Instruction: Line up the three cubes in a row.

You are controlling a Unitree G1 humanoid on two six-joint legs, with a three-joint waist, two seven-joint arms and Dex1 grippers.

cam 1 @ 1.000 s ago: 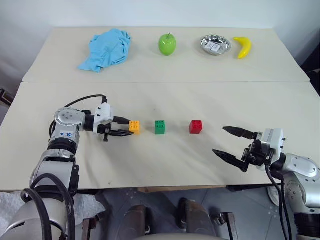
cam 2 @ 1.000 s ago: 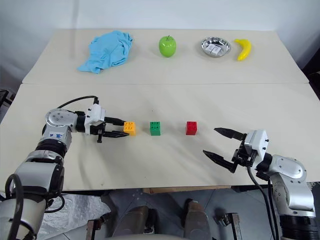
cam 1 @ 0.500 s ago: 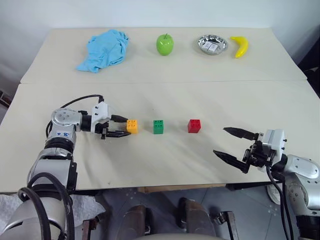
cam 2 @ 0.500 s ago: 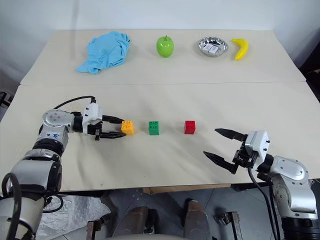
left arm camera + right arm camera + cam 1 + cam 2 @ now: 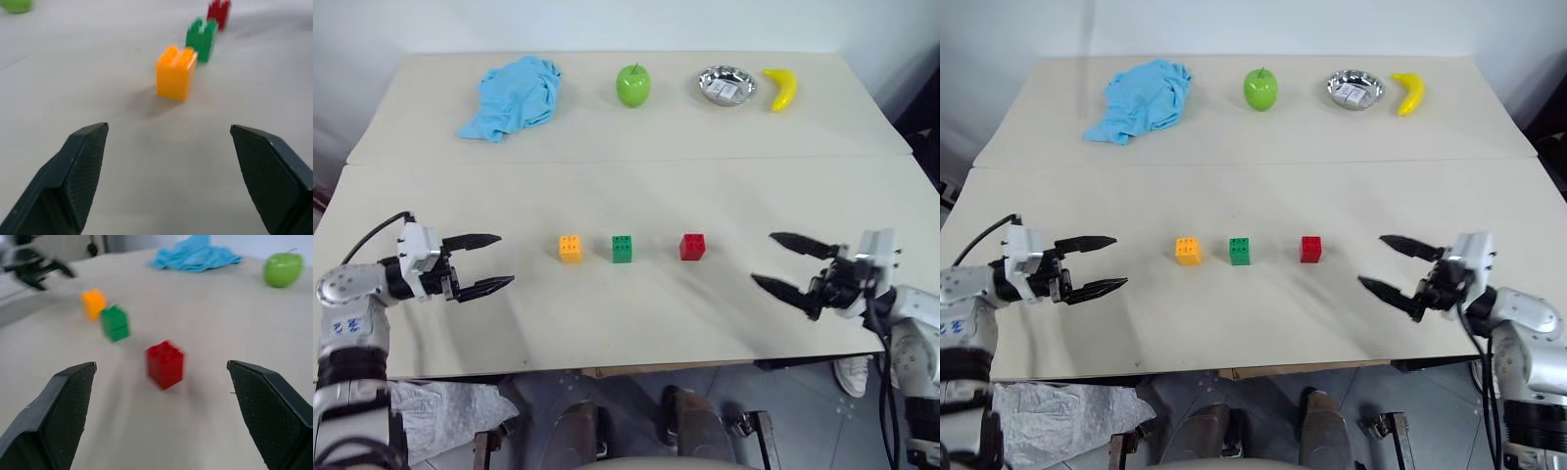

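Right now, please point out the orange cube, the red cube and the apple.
orange cube [image 5: 571,249], left eye view, studded top.
red cube [image 5: 693,246], left eye view, top face.
apple [image 5: 632,86], left eye view, front skin.

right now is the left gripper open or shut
Open. The left gripper has its two fingers spread wide with bare table between them, well short of the orange cube, holding nothing.

Three cubes [image 5: 623,248] abreast between grippers
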